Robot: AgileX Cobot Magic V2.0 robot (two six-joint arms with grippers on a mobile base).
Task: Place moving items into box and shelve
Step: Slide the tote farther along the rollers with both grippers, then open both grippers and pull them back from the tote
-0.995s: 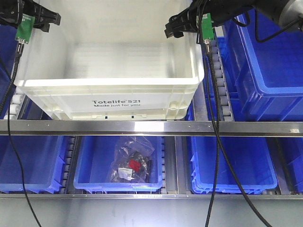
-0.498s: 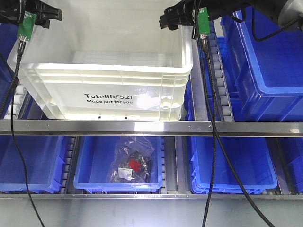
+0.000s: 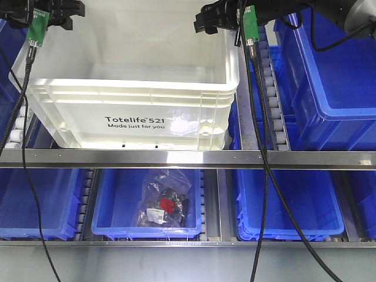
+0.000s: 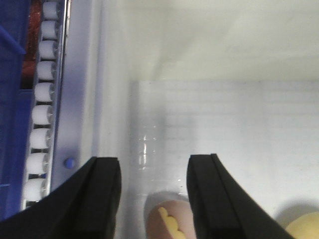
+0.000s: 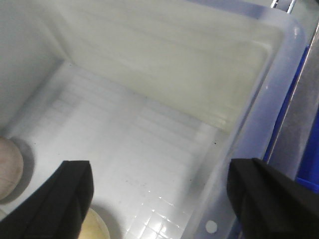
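White plastic fills most of what you see: the box (image 3: pixel 135 100) sits on the upper shelf level behind the steel rail (image 3: pixel 188 158), its printed front wall facing you in the front view. Blue bins (image 3: pixel 329 76) stand to its right and along the lower level, and 1 lower bin holds a clear bag of dark parts (image 3: pixel 164 202).

From the front you can see only a strip of the floor of the box, at the back; the near wall hides the rest. The 2 wrist views look straight inside. In the left wrist view you get the pinkish-brown toy (image 4: pixel 167 221) on the floor near the box's left wall, and the edge of the yellow toy (image 4: pixel 304 226) at the lower right. The right wrist view shows the same 2 toys cut off by its left and bottom edges, pinkish-brown toy (image 5: pixel 9 167) at the left, yellow toy (image 5: pixel 92 226) below, lying close together though you cannot tell if they touch.

Your left claw (image 4: pixel 152 199) hangs over the box's left side, fingers (image 4: pixel 99 199) parted, nothing between them. Your right claw (image 5: pixel 159 199) hovers over the right side near the box's right wall, fingers (image 5: pixel 67 196) spread wide, holding nothing.
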